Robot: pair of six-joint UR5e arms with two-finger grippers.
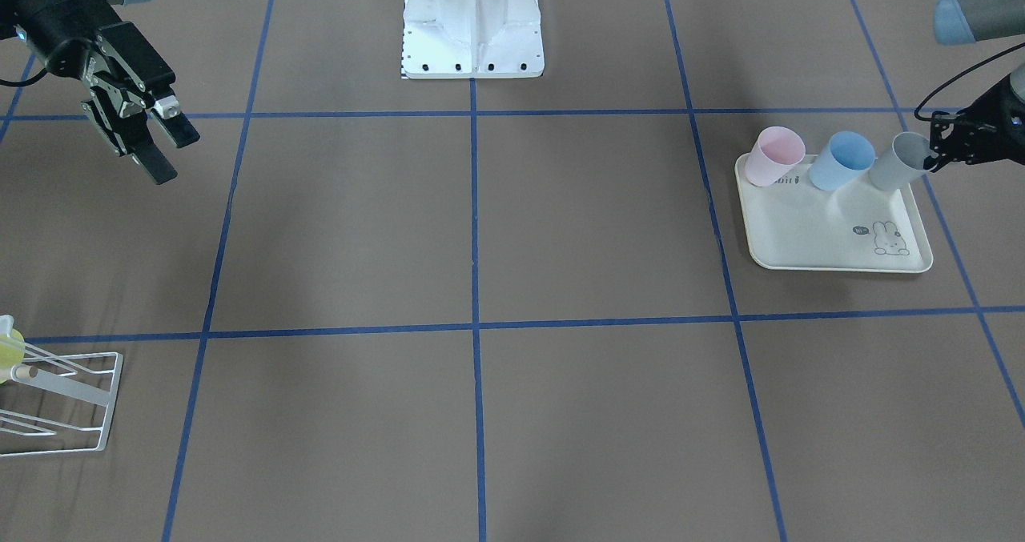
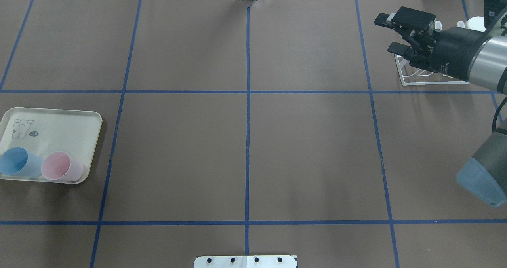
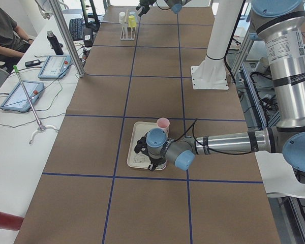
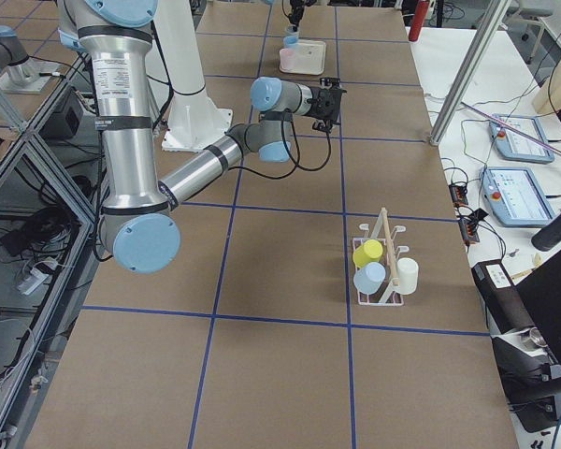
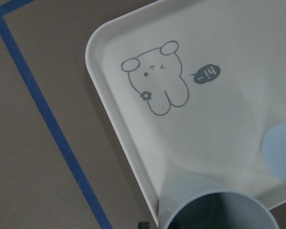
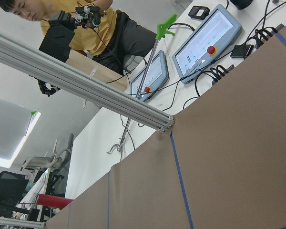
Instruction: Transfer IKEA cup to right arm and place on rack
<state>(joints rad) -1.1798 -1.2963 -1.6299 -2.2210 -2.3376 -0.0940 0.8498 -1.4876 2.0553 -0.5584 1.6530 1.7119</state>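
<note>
**A:** Where's the cup?

**B:** The grey cup (image 1: 895,166) stands at the edge of the tray (image 1: 817,234), last in a row with the blue cup (image 1: 839,162) and the pink cup (image 1: 773,156). The left hand (image 1: 934,156) is at its rim, and the wrist view shows the cup's mouth right under the camera. I can't tell whether the fingers have clamped on the wall.

**A:** And the other arm?

**B:** The right hand (image 1: 174,154) hangs over the far end of the desk (image 1: 560,230), jaws wide apart and holding nothing, well apart from the tray. The rack (image 1: 80,389) is at that same end.

**A:** So what worries you?

**B:** The grip, first. A pinch on one thin wall near the rim could let the cup swing or slip on the lift. If it tips, it could knock the blue cup just beside it, or catch the tray's lip.

**A:** And the handover?

**B:** I'd judge that the riskiest part. The right hand must close on a part of the cup the left fingers aren't covering. If the left lets go before the right has closed, the cup drops to the desk. A smooth, tapered cup could also squirt out of a side grip.

**A:** The rack?

**B:** It holds cups already, a yellow cup (image 4: 366,253) among them, so there seem to be few free prongs. A bad angle would bump a neighbour or miss the prong.
</note>
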